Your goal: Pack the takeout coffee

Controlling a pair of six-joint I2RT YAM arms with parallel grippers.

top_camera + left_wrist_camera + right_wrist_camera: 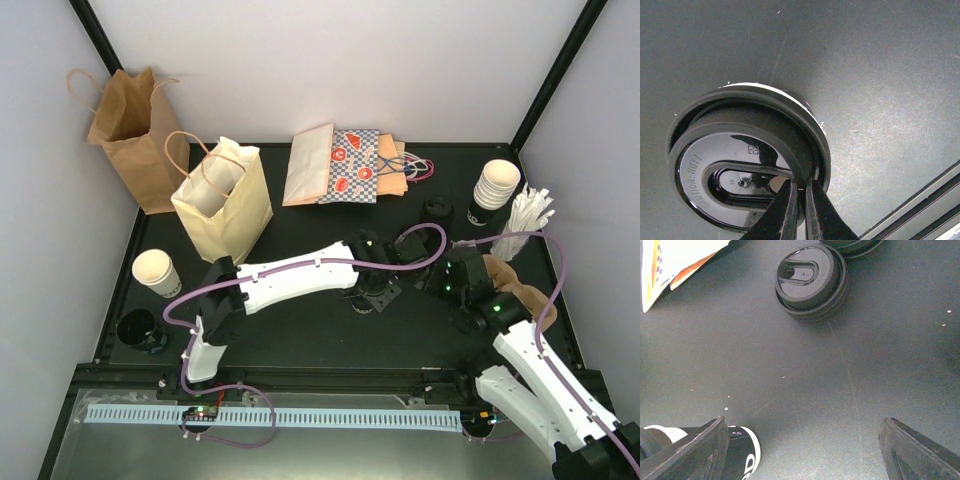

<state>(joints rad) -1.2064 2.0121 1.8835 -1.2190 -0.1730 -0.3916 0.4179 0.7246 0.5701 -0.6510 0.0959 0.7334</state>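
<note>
Between the closed fingers of your left gripper (800, 186) sits the near rim of a black lid (735, 150), pinched tight. Under the lid's far edge only a white sliver of cup (760, 85) shows, at mid-table. Just to the right, your right gripper (804, 422) hangs wide open and empty. A banded cup (742, 455) sits beside its left finger, probably the same cup, though that cannot be told for sure. Whether the lid is fully seated cannot be told either, so treat it as loose.

Bring the right jaws around the cup body first and close gently, enough to stop it tipping but not to crush the paper. Then press the lid down level, not on one edge, and let go only once it sits flat. A spare cup (155, 272) stands at the left, near the cream bag (222, 205), the likely place to pack the cups.
</note>
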